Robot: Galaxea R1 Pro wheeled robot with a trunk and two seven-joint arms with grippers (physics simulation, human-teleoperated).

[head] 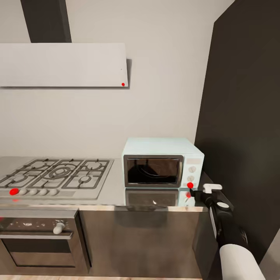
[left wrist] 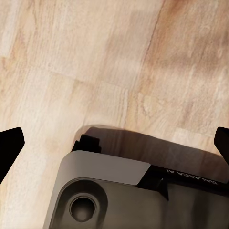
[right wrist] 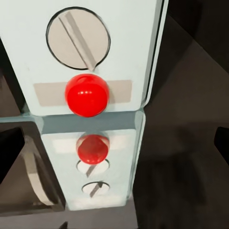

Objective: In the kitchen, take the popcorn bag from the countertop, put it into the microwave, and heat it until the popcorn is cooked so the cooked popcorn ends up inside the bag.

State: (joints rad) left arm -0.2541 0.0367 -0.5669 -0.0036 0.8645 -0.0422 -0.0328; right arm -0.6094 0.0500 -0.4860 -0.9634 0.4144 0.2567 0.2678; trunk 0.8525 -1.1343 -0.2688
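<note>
Head view: we face the countertop (head: 112, 190). The microwave (head: 162, 167) sits at its right end, against the back wall, door closed w/ dark glass; we cannot tell what, if anything, is inside. The popcorn bag does not show on the visible worktop.

Our right gripper (head: 194, 192) hovers at the worktop's front-right corner, just before the red light (head: 190, 185). In the right wrist view, fingertips sit wide apart at the frame edges, i.e. jaws open, flanking the red light (right wrist: 87, 94) and a white knob (right wrist: 78, 38).

Left wrist view: finger tips spread wide over the wood floor (left wrist: 95, 57), so open too.

Handling (our judgement): the button needs a light, straight push; knobs are small, stiff, smooth, so pinch across the ridge.
</note>
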